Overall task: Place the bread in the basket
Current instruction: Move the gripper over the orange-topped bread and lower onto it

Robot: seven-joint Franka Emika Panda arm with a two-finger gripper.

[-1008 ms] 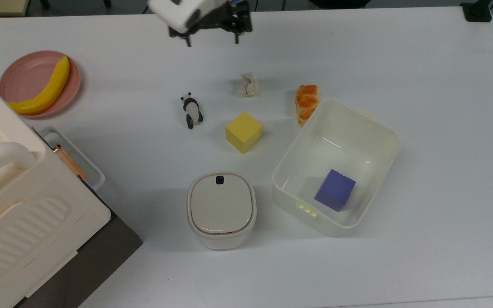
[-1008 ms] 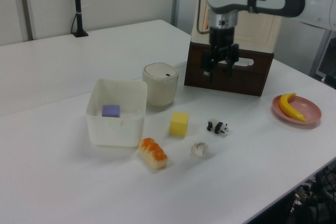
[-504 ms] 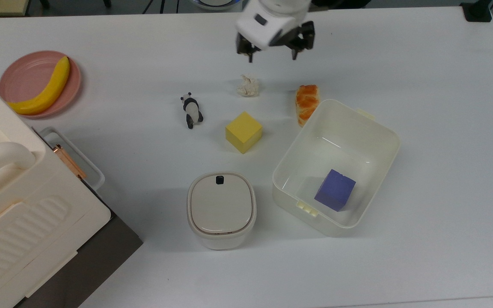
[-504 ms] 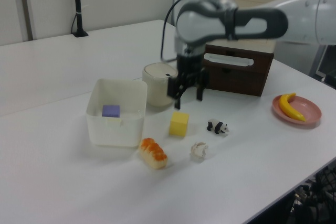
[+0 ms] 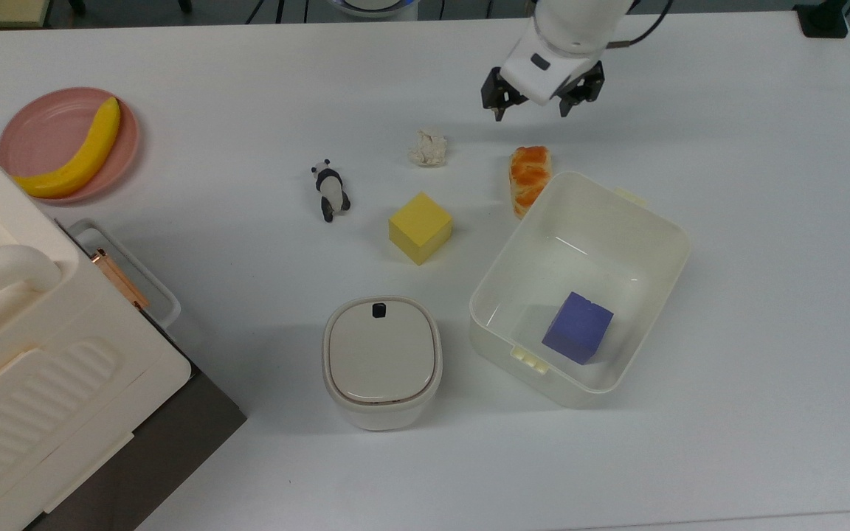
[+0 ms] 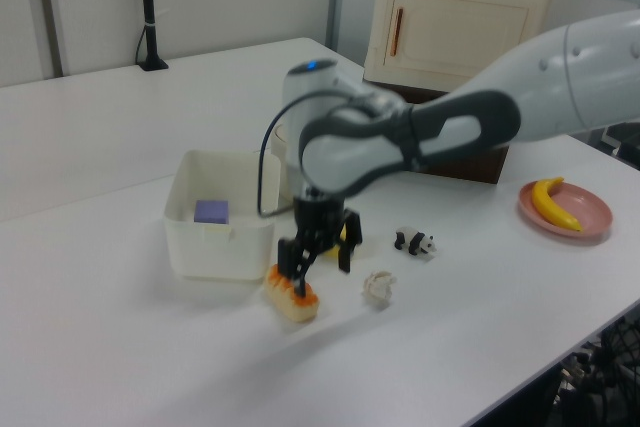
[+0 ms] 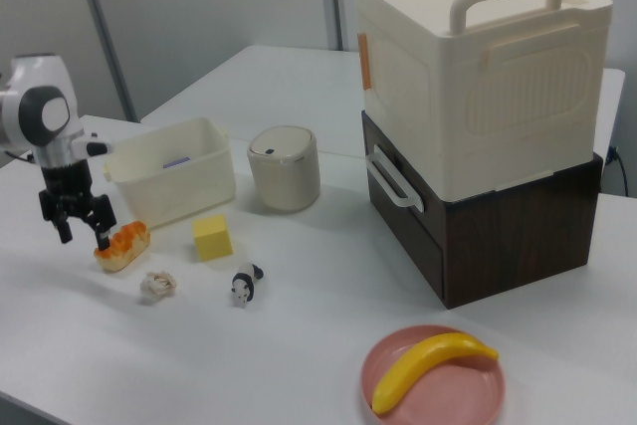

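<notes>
My hand [image 5: 536,110] has swung across the top view from upper left to right, past the paper ball [image 5: 428,147], & dropped lower. It's now just beside the bread [image 5: 529,178], fingers spread, w/ nothing held.

Banana [image 5: 74,151] on pink plate [image 5: 41,125], perhaps toy.

Top view looks straight down; side views face roughly at right angles (sharing table [image 5: 727,110]).

We see the bread [image 5: 529,178], a glossy orange-brown loaf, lying flat on the table, touching the open cream-white basket [image 5: 620,195] at the basket's eleven o'clock in the top view.
</notes>
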